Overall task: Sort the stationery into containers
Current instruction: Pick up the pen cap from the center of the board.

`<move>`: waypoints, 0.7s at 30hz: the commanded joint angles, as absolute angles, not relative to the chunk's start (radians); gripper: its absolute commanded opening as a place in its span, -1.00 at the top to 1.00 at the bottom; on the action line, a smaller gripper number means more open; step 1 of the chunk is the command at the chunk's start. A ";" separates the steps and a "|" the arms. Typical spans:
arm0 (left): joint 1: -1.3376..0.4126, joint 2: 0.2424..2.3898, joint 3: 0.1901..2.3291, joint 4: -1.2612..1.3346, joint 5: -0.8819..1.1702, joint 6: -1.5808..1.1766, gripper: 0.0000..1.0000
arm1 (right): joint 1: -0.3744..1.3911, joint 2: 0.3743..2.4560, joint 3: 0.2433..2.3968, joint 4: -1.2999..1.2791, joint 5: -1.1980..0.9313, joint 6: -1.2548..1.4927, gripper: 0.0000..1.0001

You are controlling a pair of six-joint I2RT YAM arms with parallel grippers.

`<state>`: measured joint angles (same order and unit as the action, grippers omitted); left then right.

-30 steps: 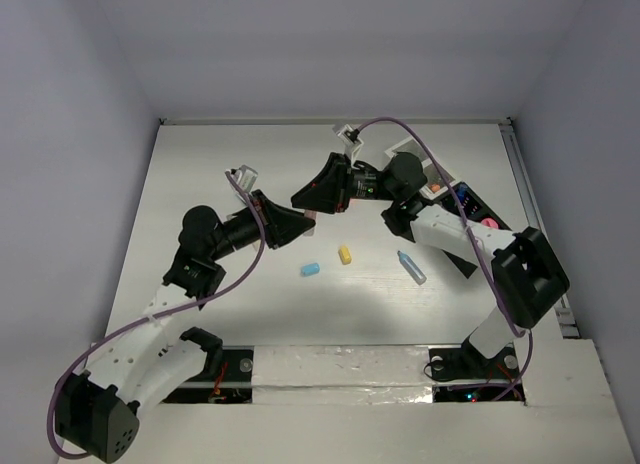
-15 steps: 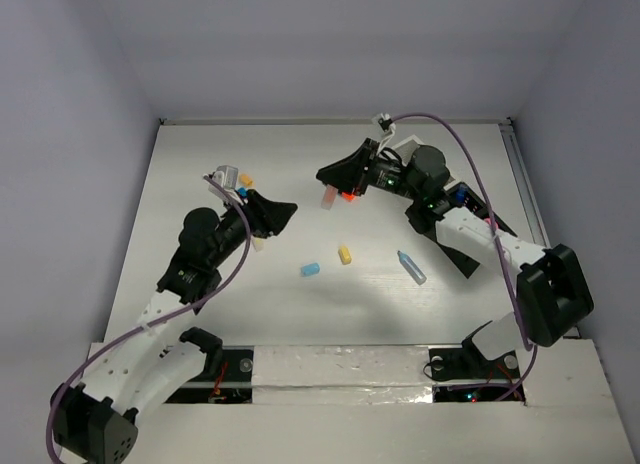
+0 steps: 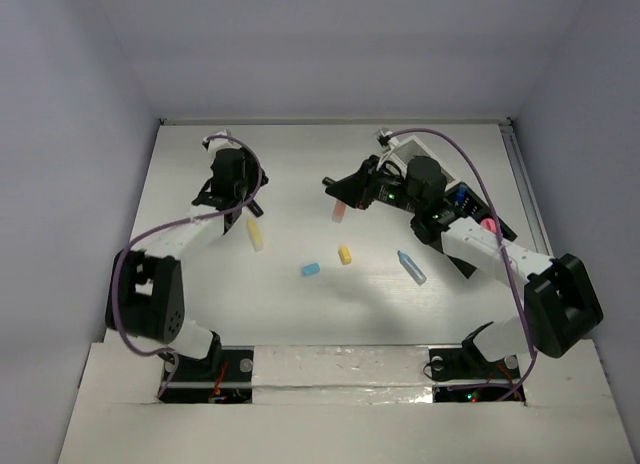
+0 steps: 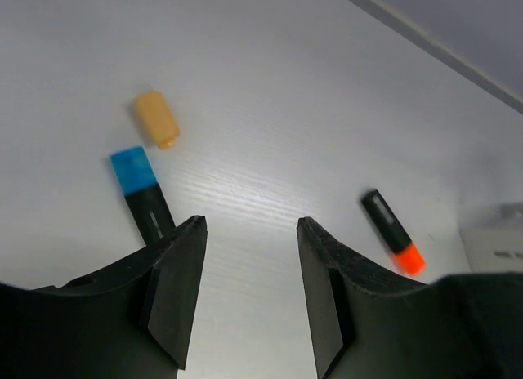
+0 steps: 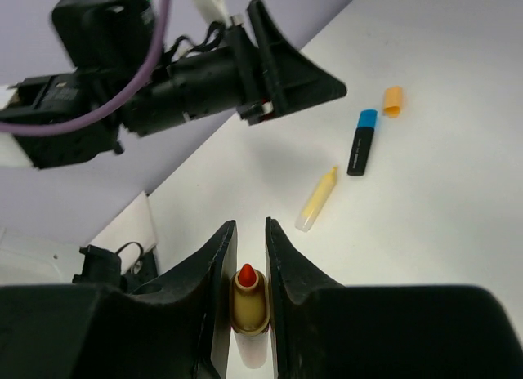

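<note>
White table (image 3: 300, 174) underlies peach marker (image 5: 249, 307), tip outward along right fingers (image 5: 214, 273).

- Left gripper (image 4: 249, 224): bare table (image 4: 270, 85) between parted jaws; blue-capped marker (image 4: 140, 187) alongside.
- Right gripper (image 5: 249, 228), gripping peach marker (image 5: 249, 309), over bare table; its arm (image 3: 470, 242) crosses the containers (image 3: 478, 206).
- Centre: blue eraser (image 3: 310, 269), yellow eraser (image 3: 345, 254), gap between.

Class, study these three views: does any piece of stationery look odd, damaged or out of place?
The peach marker gripped in the right end effector shows a bare red tip, so it seems uncapped. A small orange piece, possibly a cap, lies loose beside the blue-capped black marker.
</note>
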<state>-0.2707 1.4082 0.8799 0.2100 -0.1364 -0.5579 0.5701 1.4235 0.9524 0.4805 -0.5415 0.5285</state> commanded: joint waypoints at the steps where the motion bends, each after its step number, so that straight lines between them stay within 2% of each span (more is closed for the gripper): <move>1: -0.246 1.531 1.032 0.213 -0.245 -0.516 0.11 | 0.574 1.378 0.948 0.482 -0.517 0.489 0.97; 2: -0.245 1.570 1.066 0.171 -0.261 -0.506 0.07 | 0.574 1.382 0.951 0.476 -0.522 0.489 0.97; 3: -0.233 1.636 1.134 0.151 -0.270 -0.496 -0.06 | 0.574 1.388 0.953 0.469 -0.525 0.486 0.97; 5: -0.224 1.692 1.217 0.103 -0.284 -0.463 -0.13 | 0.565 1.390 0.948 0.477 -0.531 0.489 0.97; 12: -0.170 1.854 1.331 0.031 -0.281 -0.436 -0.09 | 0.565 1.394 0.933 0.494 -0.551 0.495 0.97; 21: -0.161 1.945 1.397 -0.023 -0.293 -0.413 -0.10 | 0.555 1.420 0.933 0.518 -0.580 0.508 0.97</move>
<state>-0.1570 1.9442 1.3323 0.0067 -0.2775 -0.4351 0.5621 1.4162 0.9333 0.4583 -0.5549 0.5125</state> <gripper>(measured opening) 0.545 0.243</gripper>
